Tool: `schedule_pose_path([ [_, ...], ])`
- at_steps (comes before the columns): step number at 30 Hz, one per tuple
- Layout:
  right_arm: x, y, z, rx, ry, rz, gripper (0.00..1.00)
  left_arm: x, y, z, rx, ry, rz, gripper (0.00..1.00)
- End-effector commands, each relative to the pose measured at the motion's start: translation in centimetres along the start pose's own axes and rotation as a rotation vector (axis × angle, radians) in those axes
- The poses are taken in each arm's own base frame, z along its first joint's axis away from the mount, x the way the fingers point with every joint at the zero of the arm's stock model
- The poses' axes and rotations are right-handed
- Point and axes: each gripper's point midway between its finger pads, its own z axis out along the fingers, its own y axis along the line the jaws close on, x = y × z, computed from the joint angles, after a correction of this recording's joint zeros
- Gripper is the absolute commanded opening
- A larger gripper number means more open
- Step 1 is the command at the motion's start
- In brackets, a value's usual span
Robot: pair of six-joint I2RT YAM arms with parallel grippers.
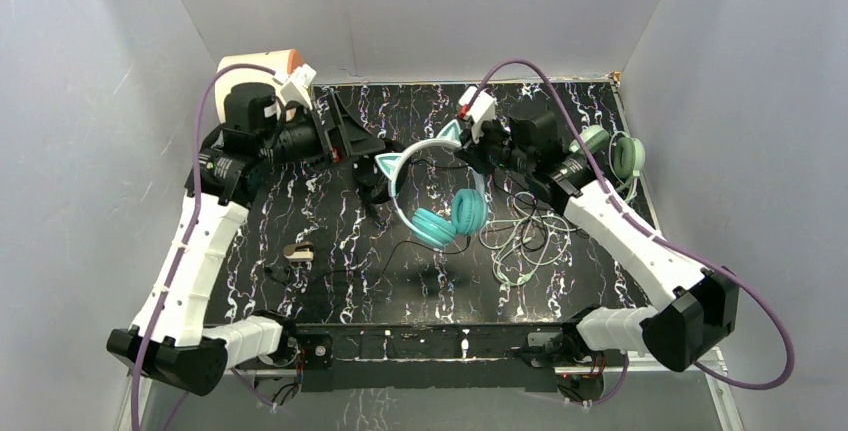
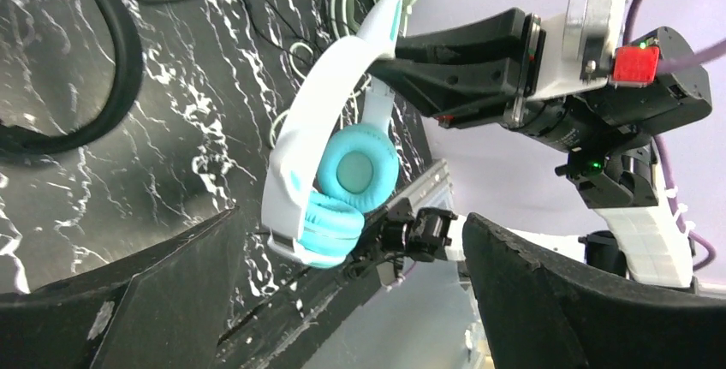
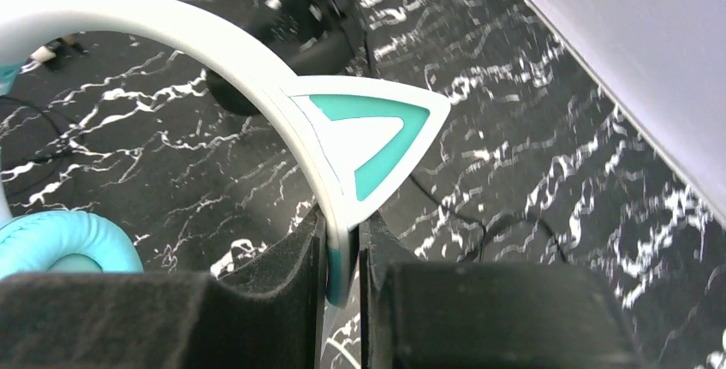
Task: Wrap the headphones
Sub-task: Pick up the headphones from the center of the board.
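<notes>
The teal headset with a white cat-ear band hangs above the marbled mat, ear cups down. My right gripper is shut on its band beside one cat ear, as the right wrist view shows. My left gripper is open and empty, just left of the band. In its wrist view the teal cups hang between and beyond its spread fingers. The black headset lies on the mat under the left gripper. The sage-green headset lies at the right edge, its light cable loose on the mat.
A tan roll stands at the back left corner. A small tan and black piece lies front left with a thin black cable beside it. Grey walls close in the left, right and back of the mat.
</notes>
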Motion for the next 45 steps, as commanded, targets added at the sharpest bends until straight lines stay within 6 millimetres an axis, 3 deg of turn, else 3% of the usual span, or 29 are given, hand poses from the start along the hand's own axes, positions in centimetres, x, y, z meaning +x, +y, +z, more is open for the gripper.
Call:
schedule_pose_path([
  [1, -5.2, 2.2, -0.3, -0.152, -0.124, -0.186, 0.0, -1.1, 0.4, -1.1, -0.107, -0.013, 0.07, 0.95],
  [5, -5.7, 3.9, -0.1, -0.241, -0.116, -0.229, 0.0, -0.3, 3.0, 0.6, -0.262, 0.065, 0.128, 0.9],
  [10, -4.9, 5.7, 0.6, -0.308, -0.059, -0.238, 0.0, 2.6, 3.5, 4.0, -0.403, 0.166, 0.271, 0.9],
  [15, -4.2, 7.2, 0.9, -0.338, -0.036, -0.249, 0.0, 4.7, 3.8, 5.8, -0.396, 0.239, 0.285, 0.73],
  [23, -5.0, 8.4, 0.9, -0.335, -0.042, -0.273, 0.0, 6.8, 5.8, 6.0, -0.455, 0.292, 0.28, 0.45],
  [25, -5.1, 8.6, 0.9, -0.333, -0.038, -0.277, 0.0, 7.2, 6.3, 5.7, -0.48, 0.303, 0.282, 0.46],
  [29, -5.3, 8.6, 0.7, -0.331, -0.038, -0.283, 0.0, 7.9, 6.6, 4.6, -0.489, 0.301, 0.285, 0.61],
  [32, -5.6, 8.7, 0.6, -0.336, -0.044, -0.287, 0.0, 8.3, 6.9, 3.9, -0.496, 0.315, 0.292, 0.61],
  [36, -6.0, 9.2, 0.4, -0.359, -0.053, -0.287, 0.0, 8.6, 7.2, 3.8, -0.501, 0.327, 0.3, 0.49],
  [42, -6.4, 8.7, 0.6, -0.316, -0.056, -0.246, 0.02, 8.0, 6.7, 4.0, -0.491, 0.308, 0.318, 0.14],
  [44, -6.6, 7.4, 0.5, -0.235, -0.034, -0.201, 0.19, 7.4, 6.7, 3.6, -0.504, 0.282, 0.328, 0.0],
  [45, -6.8, 6.6, 0.3, -0.184, -0.021, -0.167, 0.27, 7.2, 6.8, 3.4, -0.514, 0.267, 0.328, 0.0],
])
